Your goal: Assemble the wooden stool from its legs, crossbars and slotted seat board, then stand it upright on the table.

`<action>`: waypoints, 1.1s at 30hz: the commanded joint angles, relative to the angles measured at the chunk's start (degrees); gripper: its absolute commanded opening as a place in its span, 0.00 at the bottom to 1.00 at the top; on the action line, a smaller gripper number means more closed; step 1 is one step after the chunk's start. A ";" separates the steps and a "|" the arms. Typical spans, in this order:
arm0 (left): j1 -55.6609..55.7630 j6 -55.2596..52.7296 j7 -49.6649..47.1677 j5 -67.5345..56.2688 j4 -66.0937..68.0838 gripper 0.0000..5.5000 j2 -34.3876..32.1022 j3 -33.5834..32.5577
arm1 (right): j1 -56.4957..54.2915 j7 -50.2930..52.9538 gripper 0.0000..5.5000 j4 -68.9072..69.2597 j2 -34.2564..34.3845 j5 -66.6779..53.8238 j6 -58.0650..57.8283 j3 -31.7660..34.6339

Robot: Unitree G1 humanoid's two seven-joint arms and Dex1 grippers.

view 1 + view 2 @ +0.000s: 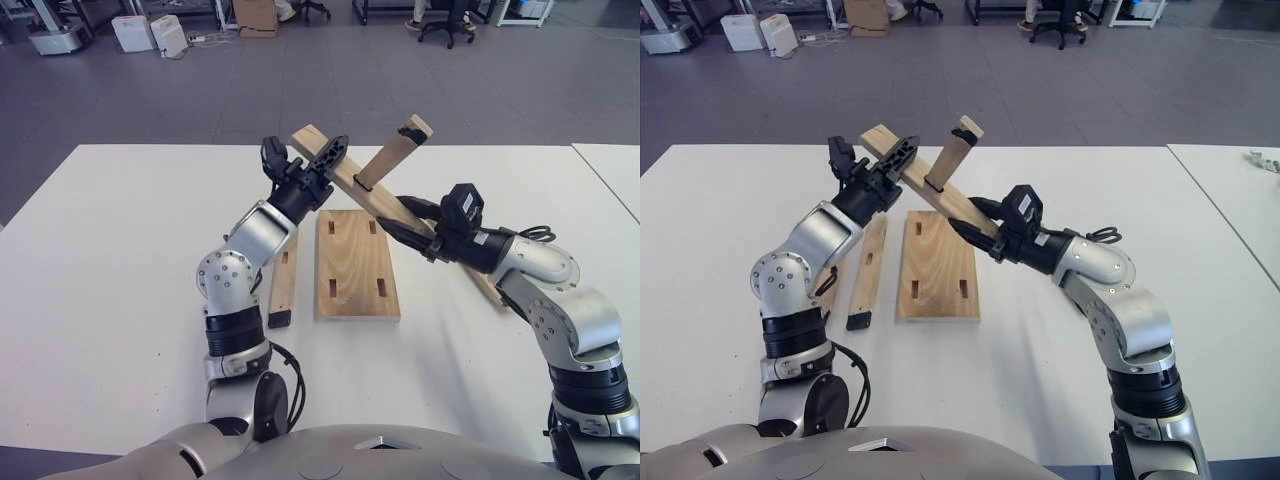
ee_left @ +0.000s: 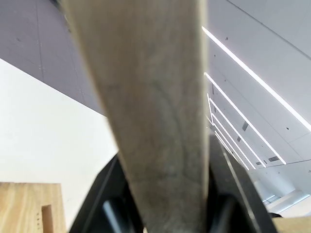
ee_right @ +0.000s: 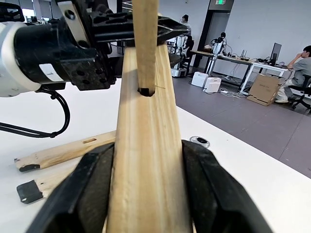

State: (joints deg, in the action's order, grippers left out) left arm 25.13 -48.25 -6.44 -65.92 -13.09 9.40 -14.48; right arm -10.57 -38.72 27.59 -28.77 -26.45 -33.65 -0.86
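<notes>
A long wooden leg (image 1: 385,212) hangs slanted above the table, its low end at the right. My left gripper (image 1: 328,158) is shut on its raised far end. My right gripper (image 1: 405,222) is shut on its low end, with black fingers (image 3: 82,194) on either side of the wood. A crossbar (image 1: 392,155) stands in the leg's slot and points up and away; the right wrist view shows this crossbar (image 3: 145,43) entering the slot. The slotted seat board (image 1: 355,262) lies flat under the leg. Another leg (image 1: 283,280) lies left of the board.
Two loose wooden pieces (image 3: 68,150) with black end caps lie on the white table (image 1: 120,260) beside the board, partly hidden by my left arm. A second table (image 1: 612,170) adjoins at the right. Open floor lies beyond the far edge.
</notes>
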 commanded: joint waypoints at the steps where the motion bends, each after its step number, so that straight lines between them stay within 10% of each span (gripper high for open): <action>1: -5.17 0.02 -2.41 -1.02 -2.29 0.19 2.35 2.75 | -1.15 0.03 0.38 1.11 0.58 -0.33 1.28 -0.78; 14: -34.20 9.85 -4.20 9.46 -27.35 0.18 -9.57 -0.34 | 10.05 -3.22 0.55 -9.36 -10.32 10.01 4.28 -3.86; 20: -34.59 15.25 -4.49 17.07 -24.30 0.18 -6.02 6.09 | 10.38 -3.91 0.55 -13.39 -9.02 18.63 4.12 -15.46; 33: -31.09 18.37 -4.97 28.38 -27.44 0.18 -8.99 10.87 | 10.29 -4.78 0.55 -12.36 -6.43 19.21 5.55 -17.02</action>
State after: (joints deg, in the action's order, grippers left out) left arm -7.84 -29.73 -11.34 -39.51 -40.68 0.83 -4.90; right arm -0.13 -42.95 14.89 -35.41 -7.48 -28.25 -17.04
